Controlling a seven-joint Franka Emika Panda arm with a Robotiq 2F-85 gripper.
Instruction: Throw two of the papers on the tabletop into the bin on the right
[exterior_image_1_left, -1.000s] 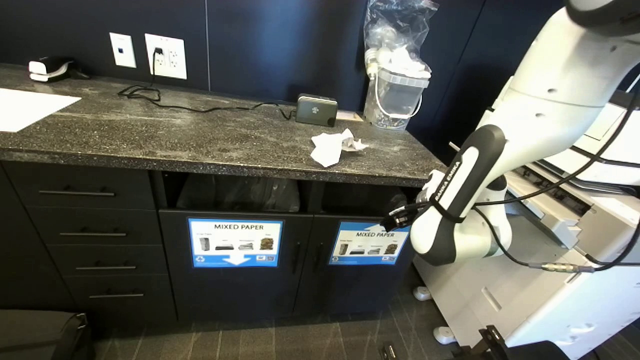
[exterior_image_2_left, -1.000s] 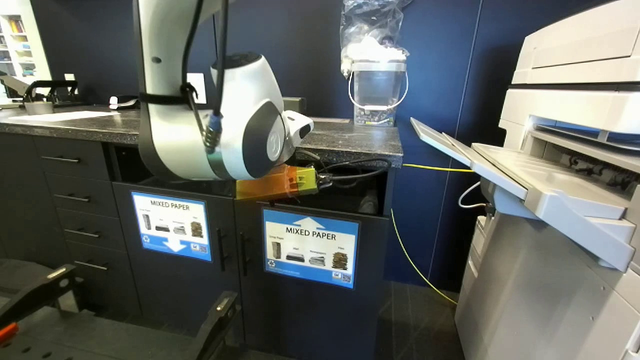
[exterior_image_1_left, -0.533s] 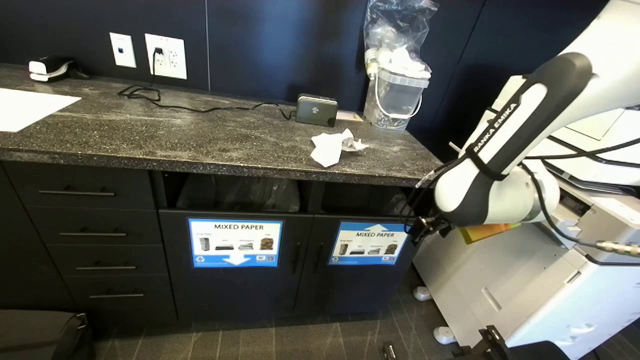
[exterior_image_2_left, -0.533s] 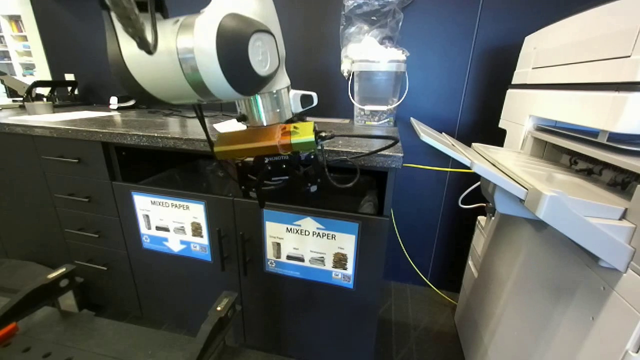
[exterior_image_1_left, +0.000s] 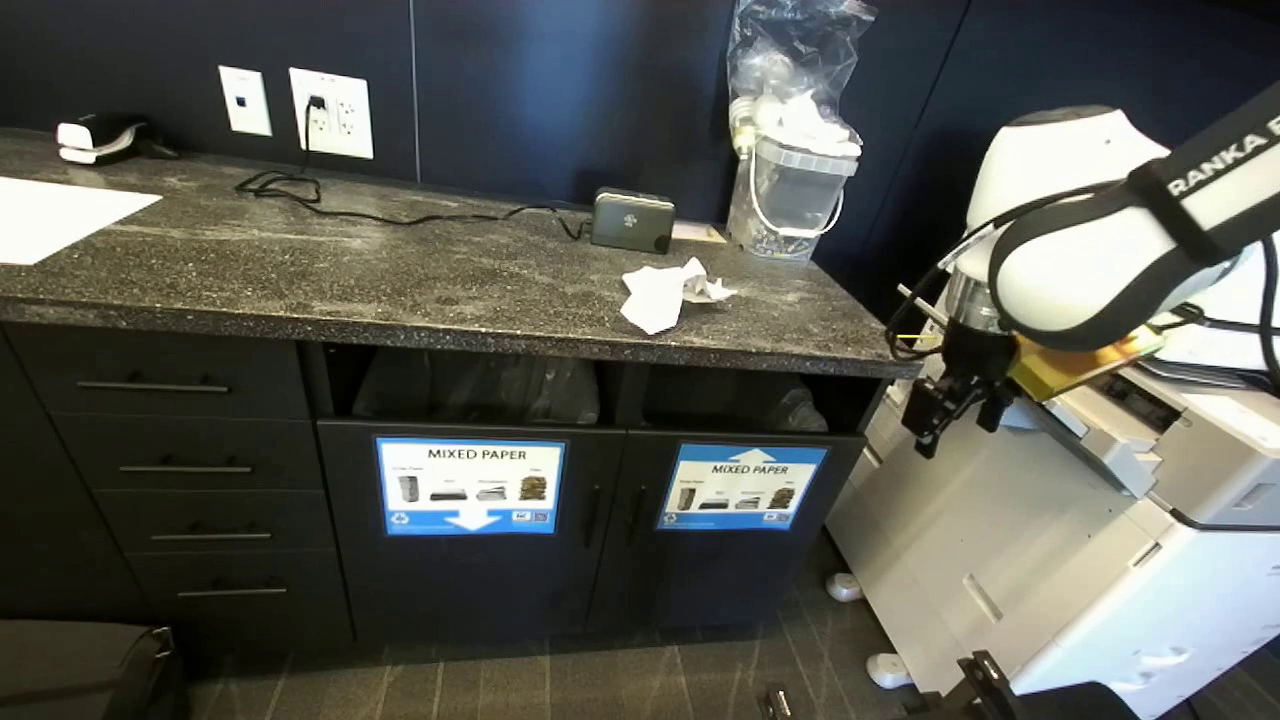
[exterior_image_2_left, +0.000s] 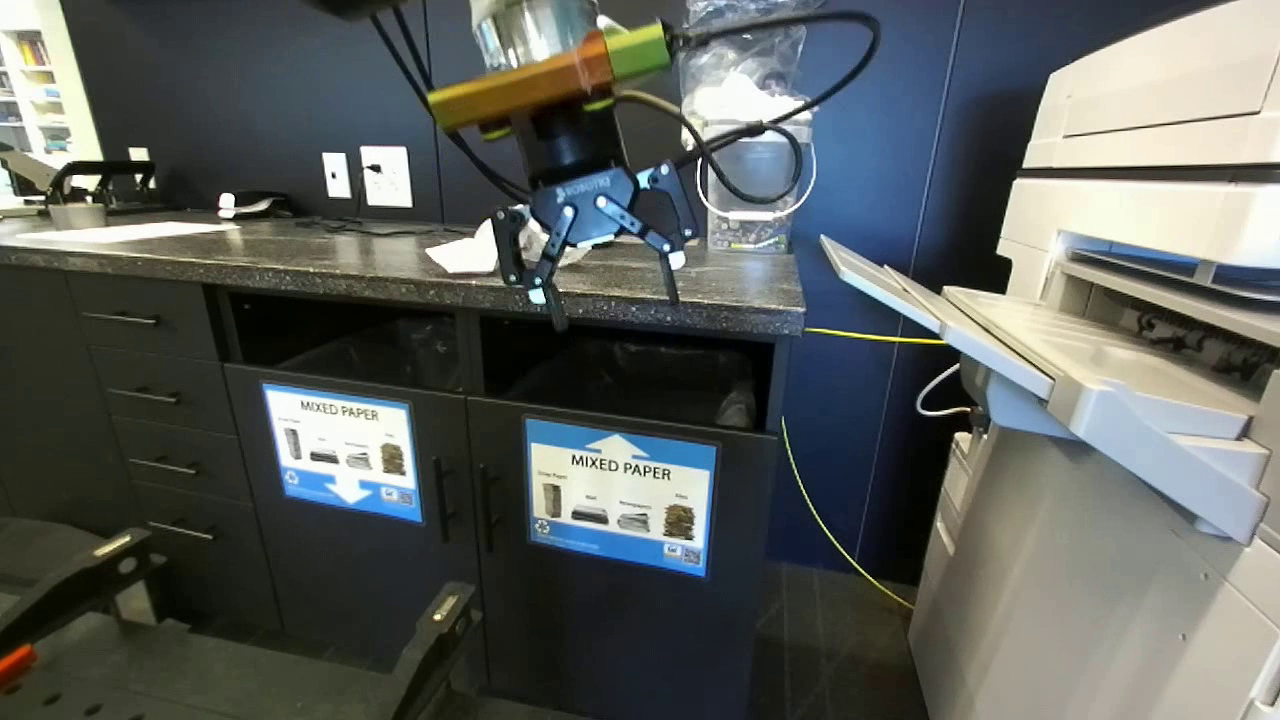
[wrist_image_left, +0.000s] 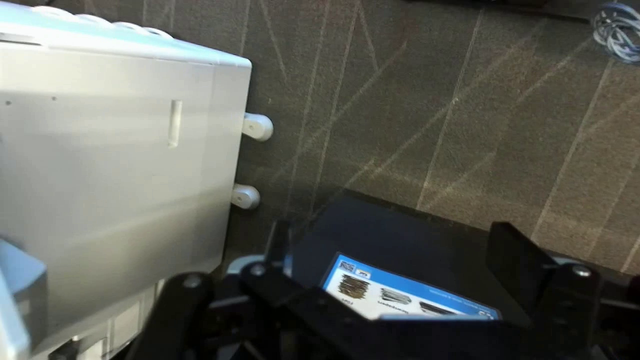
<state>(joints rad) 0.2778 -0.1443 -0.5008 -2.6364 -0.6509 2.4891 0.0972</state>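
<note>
R bin, a dk. rect. cabinet slot: dk. plastic liner inside, rest too dim. Clear plastic bucket: small mixed bits at btm. Crumpled white paper, pc. count unclear, on dk. grey speckled stone surface nr. bucket. Blk. two-finger pincer in air, spread wide. Wrist view only: coiled pale cord against grey-brown floor.

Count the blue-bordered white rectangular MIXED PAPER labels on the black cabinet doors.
2. In both exterior views, the down-arrow label is on the left-hand black door, the up-arrow label on the right-hand black door. No others appear hidden.
</note>
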